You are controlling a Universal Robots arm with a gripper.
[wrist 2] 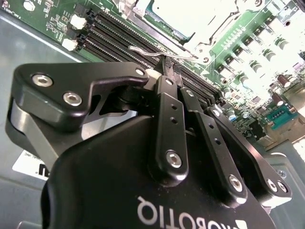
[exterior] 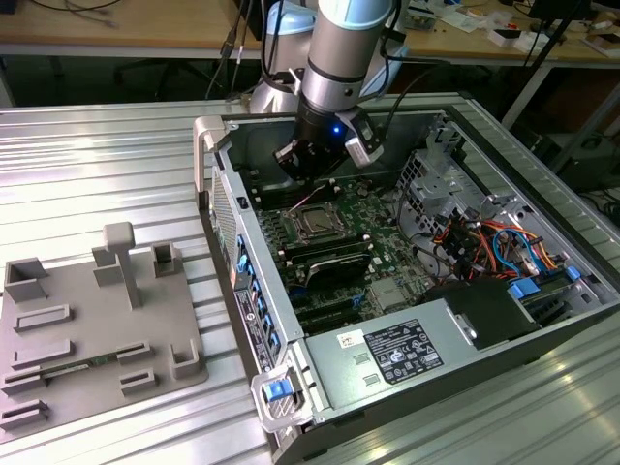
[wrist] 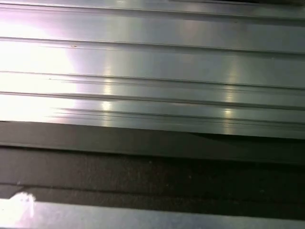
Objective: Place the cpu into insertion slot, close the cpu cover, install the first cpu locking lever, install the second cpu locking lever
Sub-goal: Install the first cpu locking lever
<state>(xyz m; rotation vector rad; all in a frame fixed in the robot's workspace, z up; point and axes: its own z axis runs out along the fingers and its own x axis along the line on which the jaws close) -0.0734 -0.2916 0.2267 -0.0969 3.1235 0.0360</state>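
Open computer case [exterior: 407, 320] lies on its side on a ribbed metal table [exterior: 97, 165], grey fixture plate [exterior: 87, 329] with upright blocks beside it toward the exterior view's left. Arm [exterior: 339, 58] reaches down into the case over the green motherboard [exterior: 387, 218]. Gripper [exterior: 302, 163] hangs just above the board, near the insertion slot [exterior: 317, 223], a bit off toward the case's back wall. In the second wrist view the gripper [wrist 2: 167, 61] has its fingers [wrist 2: 162, 62] pinched together at the tips, clenched (a thin wire locking lever [wrist 2: 157, 51] runs right at the fingertips, whether it's actually pinched can't be told). Cpu cover [wrist 2: 200, 36] lies flat down over the slot, silver frame bright in that view, with the cpu [wrist 2: 190, 12] showing pale through the cut-out, so the chip is seated in the socket just past the fingertips. Black memory slots [wrist 2: 119, 33] run alongside between the gripper and the socket. First wrist view looks at the ribbed table surface [wrist: 152, 62] and a dark case edge [wrist: 152, 167].
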